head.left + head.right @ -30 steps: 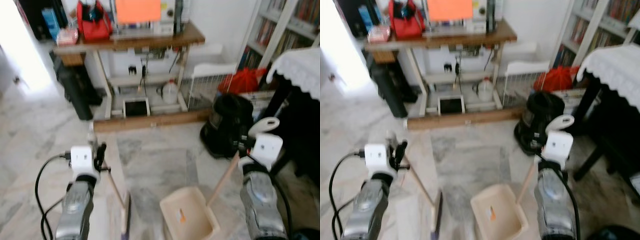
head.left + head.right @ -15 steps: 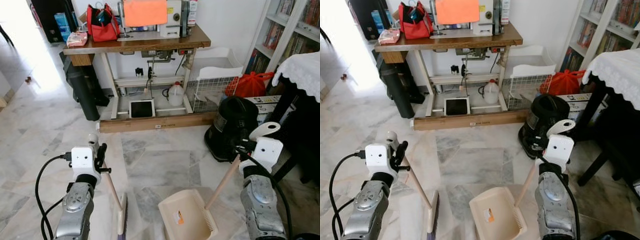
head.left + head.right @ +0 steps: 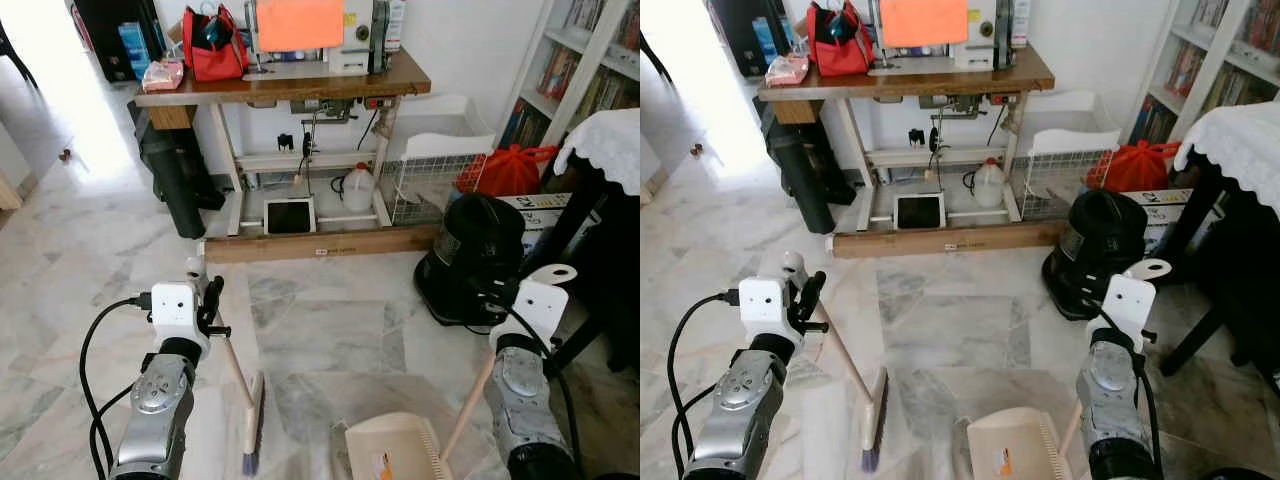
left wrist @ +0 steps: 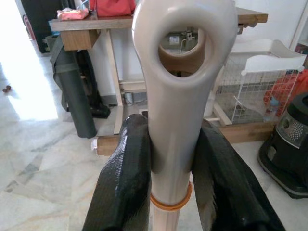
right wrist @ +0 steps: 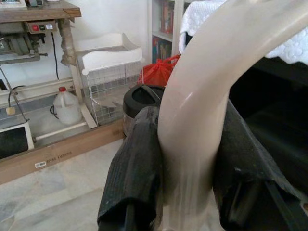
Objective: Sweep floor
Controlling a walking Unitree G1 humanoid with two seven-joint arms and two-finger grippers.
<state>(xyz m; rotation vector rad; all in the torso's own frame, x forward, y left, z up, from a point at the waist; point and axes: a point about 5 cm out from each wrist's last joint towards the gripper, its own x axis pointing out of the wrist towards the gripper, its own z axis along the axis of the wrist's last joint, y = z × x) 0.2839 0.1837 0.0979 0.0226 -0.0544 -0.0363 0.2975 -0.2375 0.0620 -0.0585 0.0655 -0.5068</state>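
Dustpan is sliding lower in my head view than half a second ago, but the room is hardly shifting with it, so I am reading that as the right gripper moving it while lowering, not the camera tipping. I am clamping its pale handle in the right gripper, fingers pressed on either side. The left gripper is closed the same way around the broom handle, and the broom head is resting on the marble floor, just left of the dustpan. Farther off, the black vacuum and the wooden table are standing against the wall. I am judging both tools ready, sweeping not yet begun.
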